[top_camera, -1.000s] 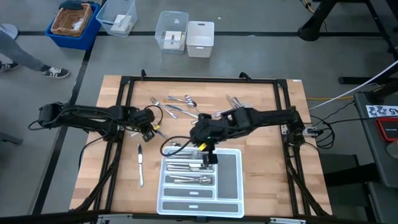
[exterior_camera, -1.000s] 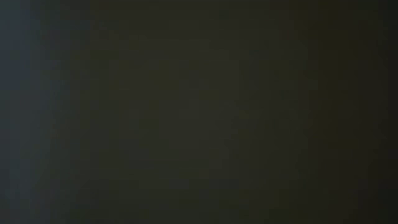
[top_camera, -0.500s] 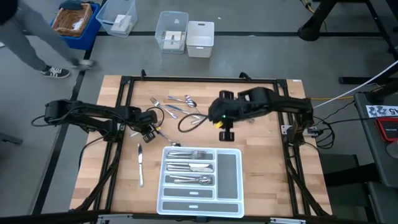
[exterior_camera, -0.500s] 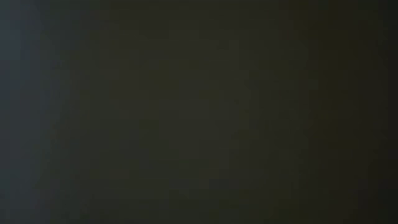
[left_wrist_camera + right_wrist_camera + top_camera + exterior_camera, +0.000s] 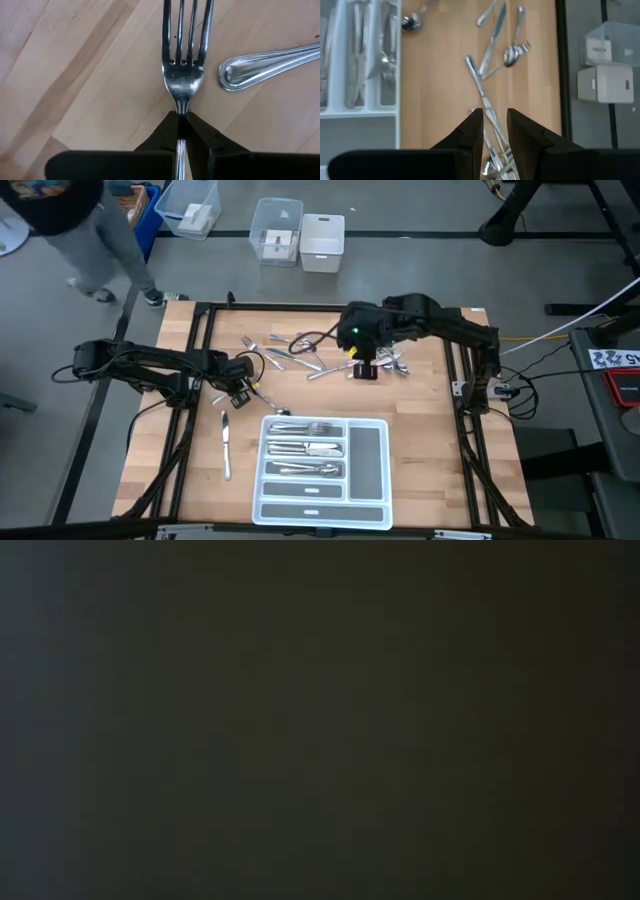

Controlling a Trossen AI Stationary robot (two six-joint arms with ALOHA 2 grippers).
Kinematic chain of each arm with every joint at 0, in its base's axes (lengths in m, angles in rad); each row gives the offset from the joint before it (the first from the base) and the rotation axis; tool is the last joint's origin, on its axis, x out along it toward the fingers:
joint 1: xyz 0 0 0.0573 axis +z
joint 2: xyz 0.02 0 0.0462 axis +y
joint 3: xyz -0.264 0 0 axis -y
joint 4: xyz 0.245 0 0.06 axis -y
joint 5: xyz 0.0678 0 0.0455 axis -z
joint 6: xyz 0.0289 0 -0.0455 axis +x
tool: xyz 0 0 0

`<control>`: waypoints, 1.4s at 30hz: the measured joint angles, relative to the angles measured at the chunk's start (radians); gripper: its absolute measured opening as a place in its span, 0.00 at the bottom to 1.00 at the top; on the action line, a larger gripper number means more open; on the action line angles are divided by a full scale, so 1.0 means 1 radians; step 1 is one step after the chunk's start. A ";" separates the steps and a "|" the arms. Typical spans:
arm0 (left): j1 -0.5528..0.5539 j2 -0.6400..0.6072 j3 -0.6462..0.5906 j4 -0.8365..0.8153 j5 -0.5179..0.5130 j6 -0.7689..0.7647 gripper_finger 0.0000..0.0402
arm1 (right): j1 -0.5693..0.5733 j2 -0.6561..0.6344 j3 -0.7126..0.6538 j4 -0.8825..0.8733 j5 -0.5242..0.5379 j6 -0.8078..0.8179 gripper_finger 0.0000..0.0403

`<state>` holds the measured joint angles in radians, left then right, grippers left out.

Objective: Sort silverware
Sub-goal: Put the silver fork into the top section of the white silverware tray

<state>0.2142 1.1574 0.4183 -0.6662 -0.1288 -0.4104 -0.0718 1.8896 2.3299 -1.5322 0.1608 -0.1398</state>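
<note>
On the left side of the counter point(image 5: 160, 470) my left hand point(image 5: 243, 388) sits low over the wood, its fingers pinched together on the neck of a fork point(image 5: 183, 60); in my left wrist view the tines point away from me and a spoon handle point(image 5: 265, 65) lies just beside it, not touching. Near the front left a lone knife point(image 5: 226, 445) lies on the bare wood, well apart from everything else. In the middle front stands the white cutlery tray point(image 5: 372, 465): three of its cross slots already hold sorted pieces, forks point(image 5: 305, 429) in the back one, knives point(image 5: 305, 448) in the next and spoons point(image 5: 308, 469) in the third, while the long side slot and the two front slots look empty. Behind the tray a loose scatter of silverware point(image 5: 285, 350) lies unsorted, forks and spoons mixed. Farther right my right hand point(image 5: 366, 369) hovers over another small pile point(image 5: 390, 363), fingers a little apart and gripping nothing; the right wrist view shows a knife and a few other pieces lying under and between the tips, so this looks like a reach, not yet a grasp. I judge the job somewhat under halfway done: some pieces are slotted, and the fork in my left hand, the lone knife and both rear clusters are left to place.
</note>
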 joint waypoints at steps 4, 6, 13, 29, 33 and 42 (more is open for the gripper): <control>0.000 -0.005 -0.001 0.000 0.015 -0.020 0.01 | -0.041 0.000 0.000 -0.018 -0.017 -0.001 0.22; 0.000 -0.017 0.001 0.000 0.019 -0.040 0.01 | -0.058 0.000 0.000 -0.018 -0.023 -0.001 0.22; -0.001 -0.101 0.047 0.014 0.102 -0.061 0.01 | -0.113 0.000 0.000 -0.038 -0.023 -0.013 0.22; -0.083 -0.229 0.105 0.454 0.258 -0.071 0.00 | -0.229 0.000 -0.001 -0.034 -0.120 -0.075 0.22; -0.154 -0.175 0.107 0.726 0.252 0.038 0.01 | -0.262 0.000 -0.001 -0.024 -0.150 -0.075 0.22; -0.293 0.025 0.107 0.810 0.249 0.150 0.02 | -0.298 0.000 -0.001 0.019 -0.199 -0.075 0.22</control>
<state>-0.0787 1.1822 0.5255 0.1433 0.1204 -0.2608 -0.3698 1.8896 2.3287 -1.5135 -0.0380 -0.2150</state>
